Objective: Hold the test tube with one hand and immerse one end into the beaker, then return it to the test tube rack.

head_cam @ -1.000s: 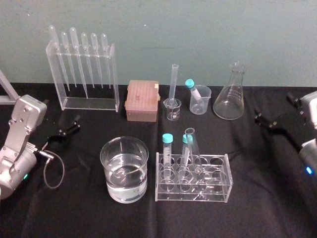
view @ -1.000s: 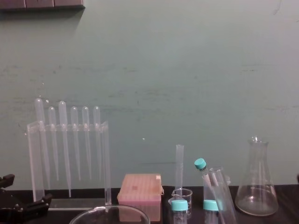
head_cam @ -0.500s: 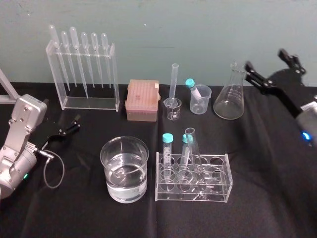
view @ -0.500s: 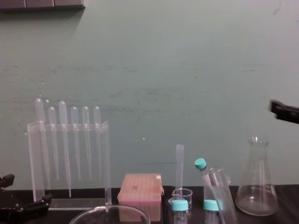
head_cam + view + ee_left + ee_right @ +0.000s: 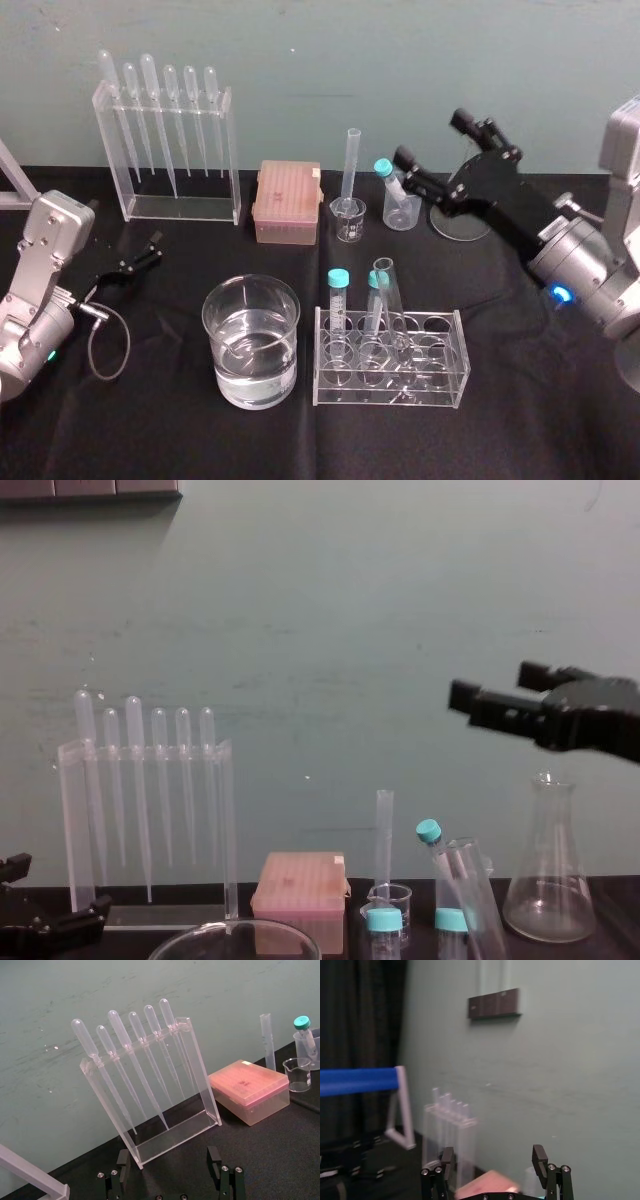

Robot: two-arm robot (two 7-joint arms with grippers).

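Crowding the test tube [image 5: 391, 303]: blue-capped tubes [image 5: 338, 284].

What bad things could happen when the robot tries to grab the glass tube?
The right gripper hangs open over the conical flask; coming down carelessly, it might knock it. The test tube leans in its rack beside blue-capped tubes, so grabbing it could bump those. The beaker holds liquid; a slipped tube might splash or crack. The left gripper rests at the left.
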